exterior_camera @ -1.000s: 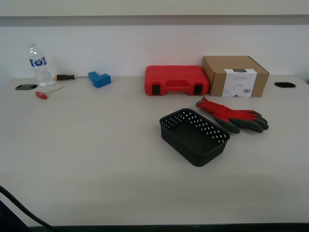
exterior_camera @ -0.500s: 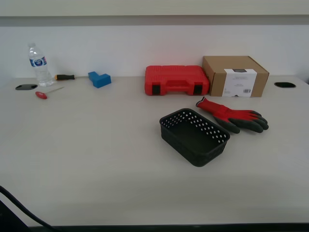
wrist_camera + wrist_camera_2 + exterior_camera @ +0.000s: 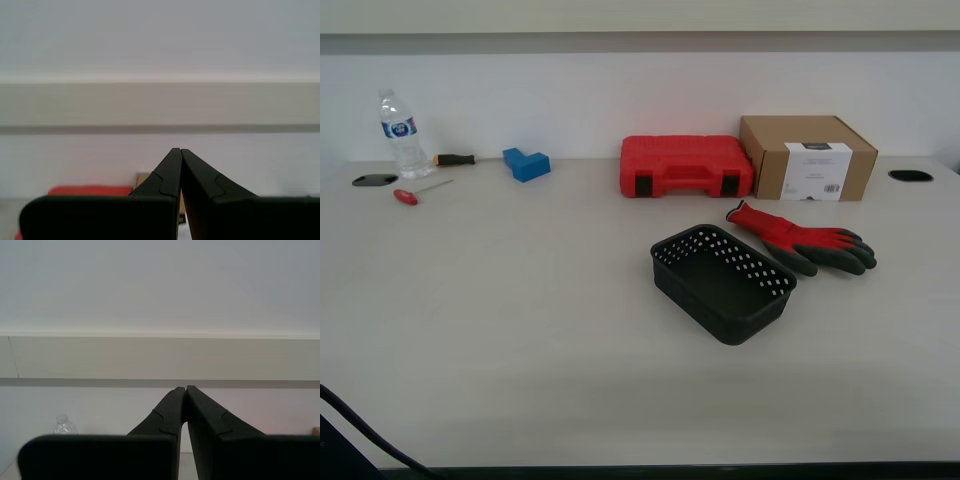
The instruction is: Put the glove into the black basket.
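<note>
Red knit with dark coated fingers, lying flat on the pale tabletop (image 3: 520, 330): glove (image 3: 798, 239), just beside the far right corner of the basket (image 3: 705, 298), cuff toward the basket, fingertips toward the exterior view's right. Basket empty, set at a slant, open side up. Just beyond the glove, a red case (image 3: 685, 166) and a cardboard box (image 3: 807, 157) against the far wall. Neither arm visible in the exterior view. Tips of my first claw (image 3: 177, 150) pressed together on nothing, aimed at the far wall above the red case; tips of my second claw (image 3: 184, 387) likewise together and empty, aimed high at the wall. Nothing of the task done yet. Likely trouble from here: coming down with tips together and merely shoving the limp glove across the tabletop; pinching only a thin fold of knit and losing it on the lift; clipping the light basket's near rim on the approach and sliding or tipping it; mistaking the red case for the target, same colour, close by; releasing too early and leaving fingers draped over the rim instead of inside.
</note>
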Motion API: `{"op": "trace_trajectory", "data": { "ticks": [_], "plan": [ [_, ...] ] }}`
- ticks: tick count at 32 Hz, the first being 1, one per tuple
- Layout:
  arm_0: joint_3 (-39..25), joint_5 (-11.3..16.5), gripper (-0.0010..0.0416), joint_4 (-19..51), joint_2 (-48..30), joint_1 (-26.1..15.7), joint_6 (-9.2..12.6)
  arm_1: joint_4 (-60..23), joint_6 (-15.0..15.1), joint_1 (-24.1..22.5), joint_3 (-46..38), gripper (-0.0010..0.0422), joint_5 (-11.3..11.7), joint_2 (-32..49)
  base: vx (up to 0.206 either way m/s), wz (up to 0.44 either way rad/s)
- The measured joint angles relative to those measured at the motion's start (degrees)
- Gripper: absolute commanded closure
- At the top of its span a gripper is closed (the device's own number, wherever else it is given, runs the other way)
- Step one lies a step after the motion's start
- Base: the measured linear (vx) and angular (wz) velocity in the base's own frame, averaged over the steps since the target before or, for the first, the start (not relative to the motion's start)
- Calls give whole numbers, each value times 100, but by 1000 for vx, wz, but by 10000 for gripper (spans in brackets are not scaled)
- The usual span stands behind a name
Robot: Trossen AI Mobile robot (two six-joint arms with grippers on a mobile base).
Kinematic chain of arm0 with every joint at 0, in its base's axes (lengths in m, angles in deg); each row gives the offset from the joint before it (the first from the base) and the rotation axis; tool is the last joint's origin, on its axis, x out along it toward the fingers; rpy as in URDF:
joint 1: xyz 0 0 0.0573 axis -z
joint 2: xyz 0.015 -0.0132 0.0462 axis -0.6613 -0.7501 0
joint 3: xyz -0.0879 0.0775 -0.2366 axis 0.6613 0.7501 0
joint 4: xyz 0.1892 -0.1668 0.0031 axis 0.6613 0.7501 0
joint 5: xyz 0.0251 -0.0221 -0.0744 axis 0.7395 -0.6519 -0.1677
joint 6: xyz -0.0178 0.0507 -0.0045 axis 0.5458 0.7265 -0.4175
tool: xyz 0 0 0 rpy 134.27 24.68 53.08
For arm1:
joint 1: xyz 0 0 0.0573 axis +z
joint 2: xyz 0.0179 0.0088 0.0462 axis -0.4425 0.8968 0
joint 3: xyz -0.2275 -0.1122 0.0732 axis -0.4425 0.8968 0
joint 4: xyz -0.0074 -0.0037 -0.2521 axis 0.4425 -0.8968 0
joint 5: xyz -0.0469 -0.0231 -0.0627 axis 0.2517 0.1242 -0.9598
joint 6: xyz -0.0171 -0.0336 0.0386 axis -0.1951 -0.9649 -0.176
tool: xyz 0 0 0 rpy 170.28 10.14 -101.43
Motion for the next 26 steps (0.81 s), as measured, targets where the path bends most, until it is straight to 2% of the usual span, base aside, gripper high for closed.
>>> {"op": "trace_trajectory", "data": {
  "ticks": [1,5,6,8,9,10,11,13,15,17,21,26],
  "plan": [
    [-22,0,405,129,-70,0,2,0,0,0,0,412,0,0,0,0],
    [-529,-2,405,1773,-776,-4,2,0,0,0,0,412,0,-2,0,0],
    [-592,0,405,1906,-920,-2,2,0,2,0,0,412,0,-2,0,0],
    [-820,114,405,2234,-1335,-2,9,-4,0,0,0,412,0,0,0,0],
    [-1117,310,405,2732,-1703,-2,13,-2,2,0,0,412,0,0,0,0],
    [-1204,337,405,2837,-1847,0,13,-2,0,0,0,412,0,-2,0,0],
    [-1425,391,405,3309,-2170,-4,22,0,0,0,0,412,0,-2,0,0],
    [-1805,492,405,3792,-2736,-7,24,-2,0,0,0,412,0,-2,0,0],
    [-2035,837,405,4113,-3195,-11,61,-7,0,0,0,412,0,-2,0,0],
    [-2299,1132,405,4083,-3558,-15,179,-9,2,0,0,412,0,-2,0,0],
    [-2542,1172,405,4166,-4100,-31,203,-9,0,0,0,412,0,-2,0,0],
    [-2533,1165,405,4256,-4168,-44,186,-22,0,0,0,412,2,-2,0,0]
  ]
}}
